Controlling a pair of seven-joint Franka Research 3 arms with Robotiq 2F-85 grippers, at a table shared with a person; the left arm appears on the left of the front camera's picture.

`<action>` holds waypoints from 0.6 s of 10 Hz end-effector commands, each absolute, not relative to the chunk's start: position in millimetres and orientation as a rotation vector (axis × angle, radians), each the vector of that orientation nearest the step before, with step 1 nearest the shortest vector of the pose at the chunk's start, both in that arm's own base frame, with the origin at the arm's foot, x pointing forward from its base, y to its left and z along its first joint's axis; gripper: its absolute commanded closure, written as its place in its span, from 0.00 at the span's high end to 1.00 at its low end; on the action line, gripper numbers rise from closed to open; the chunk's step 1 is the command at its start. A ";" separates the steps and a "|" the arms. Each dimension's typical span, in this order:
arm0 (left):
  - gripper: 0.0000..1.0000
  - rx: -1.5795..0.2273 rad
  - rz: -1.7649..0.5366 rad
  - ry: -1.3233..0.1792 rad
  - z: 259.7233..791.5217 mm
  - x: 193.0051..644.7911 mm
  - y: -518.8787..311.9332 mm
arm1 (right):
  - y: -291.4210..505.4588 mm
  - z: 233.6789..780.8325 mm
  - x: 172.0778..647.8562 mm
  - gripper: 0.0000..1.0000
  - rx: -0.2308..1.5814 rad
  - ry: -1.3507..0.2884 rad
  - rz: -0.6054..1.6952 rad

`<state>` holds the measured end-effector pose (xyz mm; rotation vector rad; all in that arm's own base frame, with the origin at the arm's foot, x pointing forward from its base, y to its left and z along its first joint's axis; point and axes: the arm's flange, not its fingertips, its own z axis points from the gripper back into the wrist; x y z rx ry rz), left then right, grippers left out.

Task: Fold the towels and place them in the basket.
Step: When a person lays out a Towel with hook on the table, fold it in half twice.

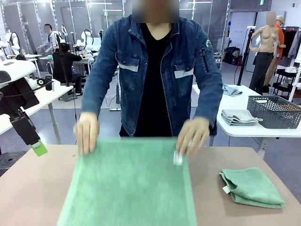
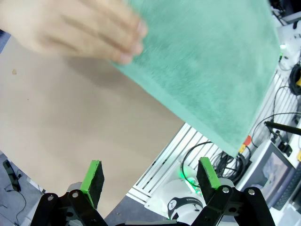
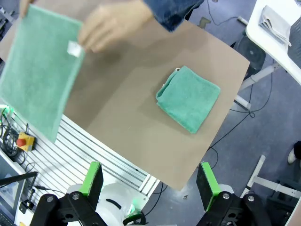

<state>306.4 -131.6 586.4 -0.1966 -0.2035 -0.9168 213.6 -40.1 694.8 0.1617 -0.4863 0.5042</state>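
Note:
A mint-green towel (image 1: 131, 183) is held spread out over the brown table (image 1: 28, 188), and the person's hands (image 1: 87, 132) grip its far corners. Its white tag (image 1: 178, 157) sits under the person's other hand (image 1: 195, 134). A second towel (image 1: 254, 187), folded small, rests at the right of the table. The dark mesh basket (image 1: 274, 110) stands on a white table behind. My left gripper (image 2: 150, 178) hangs open over the table's near left edge, beside the spread towel (image 2: 207, 61). My right gripper (image 3: 149, 179) is open and high above the folded towel (image 3: 188, 98).
Folded grey cloths (image 1: 241, 117) lie beside the basket on the white table. The left arm's green finger pad (image 1: 39, 149) hovers off the table's left corner. Bare tabletop lies between the two towels and along the left side.

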 end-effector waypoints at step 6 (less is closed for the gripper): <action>1.00 -0.193 -0.918 -0.215 586.2 308.1 -132.0 | -41.7 696.0 213.2 1.00 0.152 -0.487 0.496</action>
